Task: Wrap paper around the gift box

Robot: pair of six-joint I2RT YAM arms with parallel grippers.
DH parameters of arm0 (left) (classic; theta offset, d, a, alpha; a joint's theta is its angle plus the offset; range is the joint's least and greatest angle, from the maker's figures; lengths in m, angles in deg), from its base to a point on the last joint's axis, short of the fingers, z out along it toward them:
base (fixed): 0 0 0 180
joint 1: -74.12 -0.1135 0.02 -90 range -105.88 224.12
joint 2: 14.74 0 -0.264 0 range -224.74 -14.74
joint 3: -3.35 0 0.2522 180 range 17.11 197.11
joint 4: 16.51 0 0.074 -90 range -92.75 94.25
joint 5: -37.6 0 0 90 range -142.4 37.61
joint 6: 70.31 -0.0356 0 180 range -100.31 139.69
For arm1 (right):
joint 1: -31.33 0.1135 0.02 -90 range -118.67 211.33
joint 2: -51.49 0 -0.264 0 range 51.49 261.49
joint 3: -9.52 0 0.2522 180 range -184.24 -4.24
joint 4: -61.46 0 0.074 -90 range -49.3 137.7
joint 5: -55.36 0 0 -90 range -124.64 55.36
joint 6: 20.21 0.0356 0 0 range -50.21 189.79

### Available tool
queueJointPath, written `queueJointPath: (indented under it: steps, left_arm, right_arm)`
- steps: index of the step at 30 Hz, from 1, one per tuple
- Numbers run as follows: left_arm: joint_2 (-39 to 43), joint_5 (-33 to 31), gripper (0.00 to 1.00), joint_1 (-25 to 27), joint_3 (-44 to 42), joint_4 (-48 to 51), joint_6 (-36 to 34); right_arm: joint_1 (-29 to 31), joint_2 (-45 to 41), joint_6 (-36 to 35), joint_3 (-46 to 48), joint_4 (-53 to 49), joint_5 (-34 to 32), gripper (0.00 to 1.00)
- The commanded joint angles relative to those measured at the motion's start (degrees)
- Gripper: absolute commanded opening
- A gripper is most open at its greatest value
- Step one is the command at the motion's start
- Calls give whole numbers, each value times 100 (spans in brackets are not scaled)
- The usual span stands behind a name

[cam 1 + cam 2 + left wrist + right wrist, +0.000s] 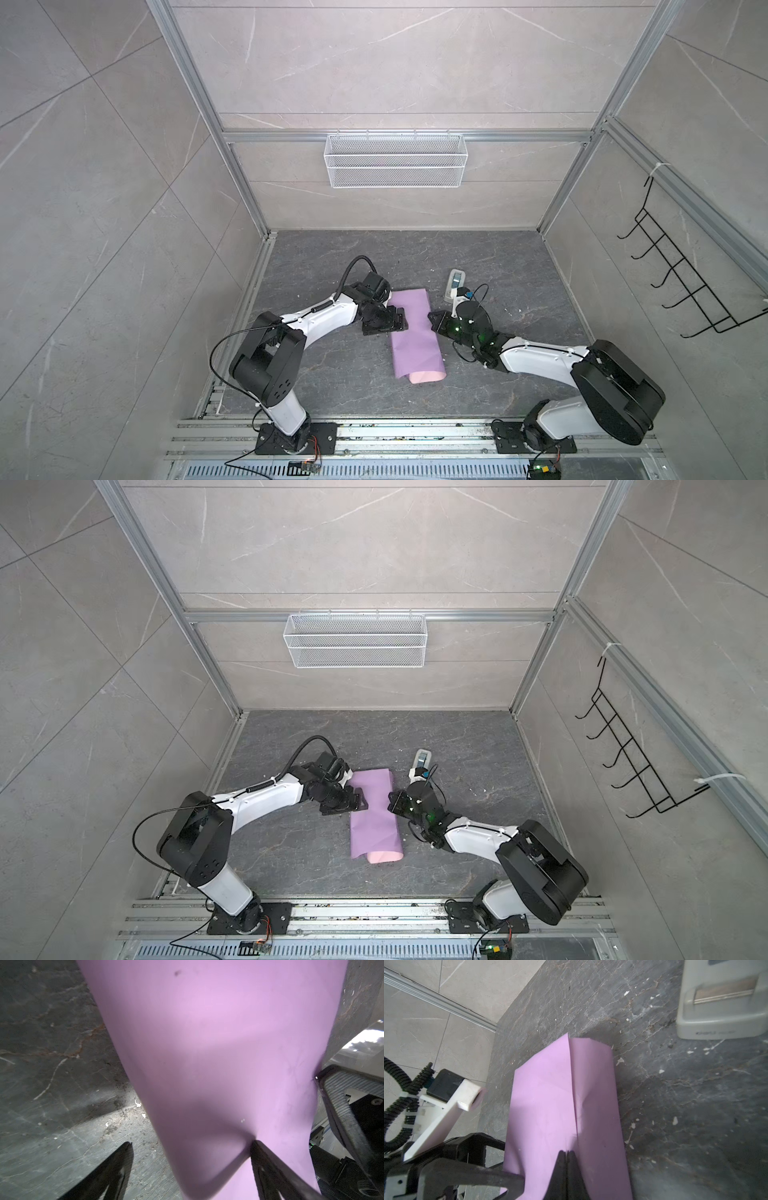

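Lilac thin paper sheet (415, 332) is lying lengthwise away from you, your wide-spread left end effector (401, 320) and closed right end effector (566, 1153) touching its opposite sides.

Lilac paper (413, 332), pale pink reverse

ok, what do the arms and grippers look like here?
Both arms: white links, black joint housings, black base plates. The left arm carries a black corrugated cable loop; the right arm shows green lights near its wrist. The left gripper and right gripper are black, with thin tapered fingers.
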Motion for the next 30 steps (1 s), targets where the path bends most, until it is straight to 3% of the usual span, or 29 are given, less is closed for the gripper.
queueJointPath:
  steps: [1, 30]
  left_arm:
    - [-316, -497, 89, -15, -199, 419, -152]
    - [-385, -453, 89, -9, -168, 413, -176]
  right_arm:
    - [-39, 55, -241, 71, -238, -118, 0]
    - [-131, -67, -753, -46, -815, -302, 0]
